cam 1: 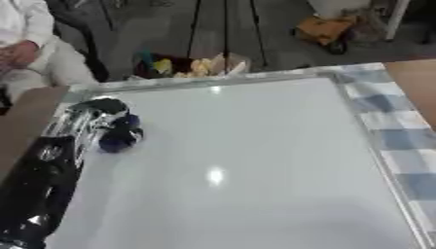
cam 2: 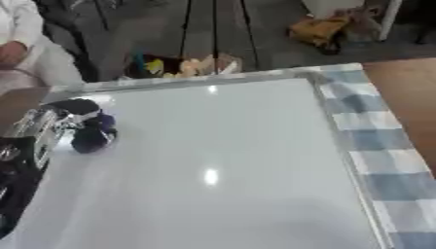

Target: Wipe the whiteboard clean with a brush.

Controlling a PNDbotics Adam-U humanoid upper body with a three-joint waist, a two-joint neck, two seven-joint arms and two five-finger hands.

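Observation:
A large whiteboard (cam 1: 247, 165) lies flat and fills most of both views; its surface looks blank apart from light glare. My left arm comes in along the board's left edge, and my left hand (cam 1: 104, 113) sits near the far left corner with its fingers curled round a dark blue brush (cam 1: 119, 137) that rests on the board. The right hand shows in neither view.
A blue and white checked cloth (cam 1: 400, 141) lies under the board along its right side, on a brown table (cam 1: 417, 82). Beyond the far edge are a bag of yellow things (cam 1: 191, 65) on the floor and a seated person in white at the upper left.

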